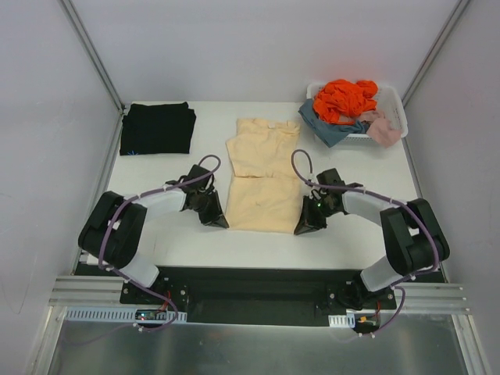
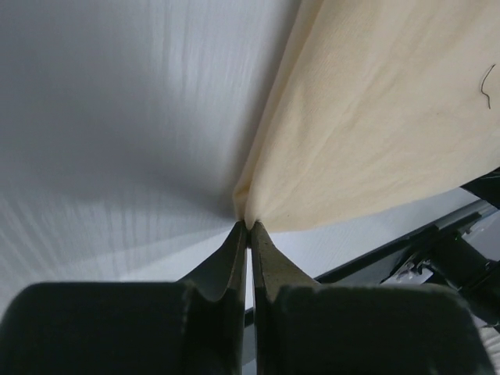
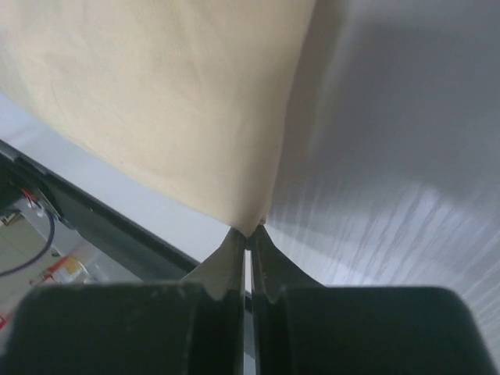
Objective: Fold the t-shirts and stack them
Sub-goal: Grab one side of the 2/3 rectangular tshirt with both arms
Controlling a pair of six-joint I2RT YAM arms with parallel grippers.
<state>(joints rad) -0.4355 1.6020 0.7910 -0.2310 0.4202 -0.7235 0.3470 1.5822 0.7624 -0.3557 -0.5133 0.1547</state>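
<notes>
Pretty bare setup tbh. White table top (image 1: pixel 258 246) boxed in by pale grey-white panels: back wall (image 1: pixel 266 47), left wall (image 1: pixel 47 117), right wall (image 1: pixel 469 133). Slim aluminium struts running up the two back corners, left strut (image 1: pixel 92 55) and right strut (image 1: pixel 437 47), both leaning outward toward the top. Black base plate (image 1: pixel 250 285) along the near edge of the table, silver aluminium rail (image 1: pixel 82 295) poking out on either side of it. Dull grey metal sheet (image 1: pixel 250 348) at the very bottom. Soft, even lighting all round, just faint shadows on the white surface.
</notes>
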